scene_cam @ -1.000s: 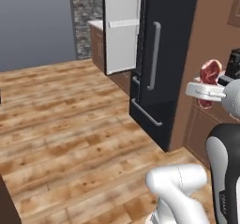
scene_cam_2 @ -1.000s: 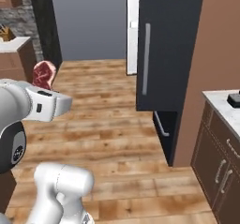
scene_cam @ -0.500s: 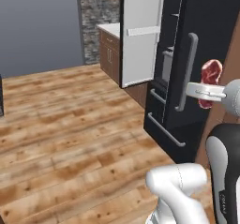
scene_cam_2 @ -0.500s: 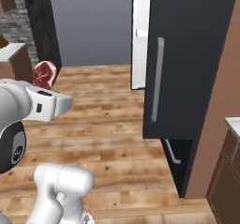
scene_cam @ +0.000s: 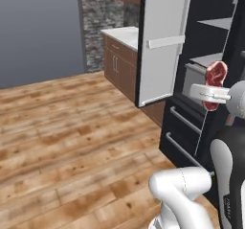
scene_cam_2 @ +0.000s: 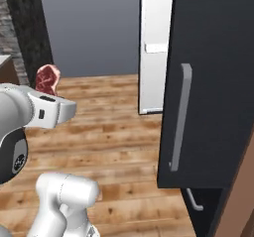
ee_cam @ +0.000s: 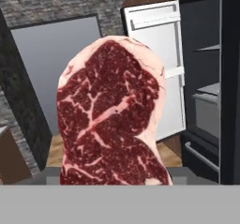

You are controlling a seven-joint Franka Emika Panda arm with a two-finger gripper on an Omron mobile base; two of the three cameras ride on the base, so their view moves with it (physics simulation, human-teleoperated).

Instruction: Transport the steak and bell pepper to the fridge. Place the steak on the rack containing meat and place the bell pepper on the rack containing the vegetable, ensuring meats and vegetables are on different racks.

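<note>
The steak (scene_cam: 216, 74) is up in the air, carried upright in the tool (scene_cam: 210, 95), which is clamped on its lower edge, and it sits right in front of the fridge (scene_cam: 210, 79). From the left base view the meat shows against the fridge's dark open interior, level with the lower of the two pale shelves. The rack containing meat (scene_cam: 216, 22) runs above it, and the rack containing the vegetable (scene_cam: 209, 59) lies just behind and to the left of the steak. What lies on those shelves is too hard to make out from here.

The fridge's white-lined door (scene_cam: 161, 41) stands swung open to the left of the cavity, with pale bins across its inner face. Below the shelves, two dark drawers with grey handles (scene_cam: 184, 120) close off the fridge's bottom.

From the right base view the steak (scene_cam_2: 47, 79) pokes up above the white arm, well to the left of the fridge's open black door with its grey bar handle (scene_cam_2: 180, 117).

In the hand view the steak (ee_cam: 112, 120) is huge and central, marbled dark red with a pale fatty rim, and the open fridge (ee_cam: 211, 78) stands off to its right. A worktop (scene_cam: 125, 35) sits beyond the open door.
</note>
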